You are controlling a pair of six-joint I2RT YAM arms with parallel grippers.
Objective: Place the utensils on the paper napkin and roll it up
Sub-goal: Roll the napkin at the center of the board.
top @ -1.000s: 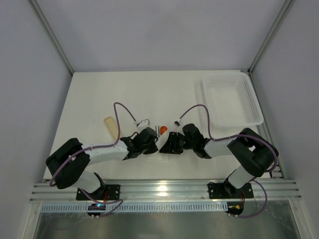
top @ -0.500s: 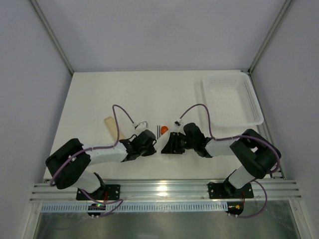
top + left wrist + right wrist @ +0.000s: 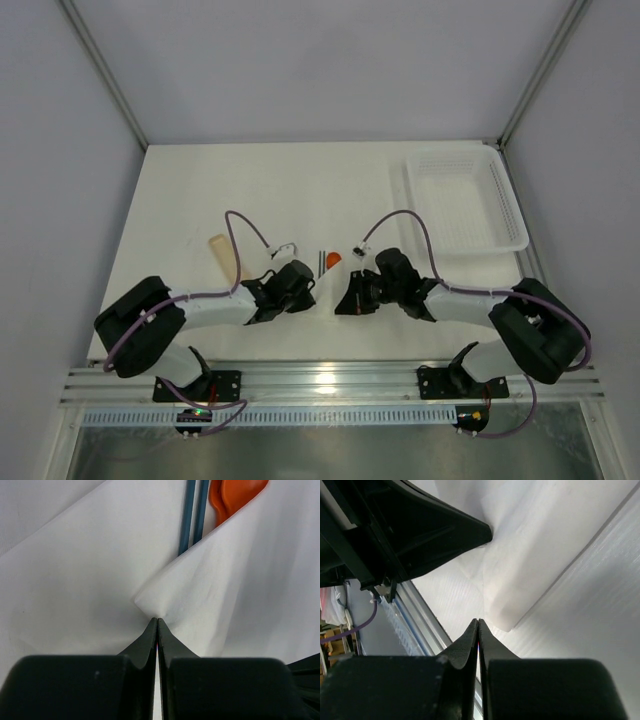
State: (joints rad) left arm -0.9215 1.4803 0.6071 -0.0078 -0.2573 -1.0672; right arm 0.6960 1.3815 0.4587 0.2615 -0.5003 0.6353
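Left gripper (image 3: 157,622): jaws pressed together at the corner of the folded flap, probably to pin the fold; I cannot tell whether any paper is nipped.
Right gripper (image 3: 478,624): jaws closed, tips just beside the folded end, nothing visibly held.
Paper napkin (image 3: 90,570): between the grippers, flap folded over to start the wrap.
Orange spoon (image 3: 235,495), dark sticks (image 3: 194,515): poking out from under the flap.
Tan stick (image 3: 225,255): apart to the left, off the napkin, apparently not yet added.

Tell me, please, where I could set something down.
Bare: the far table between back wall and arms, left of the basket; also left of the tan stick. Crowded: near centre, where left gripper and right gripper meet over the paper napkin and orange utensil.
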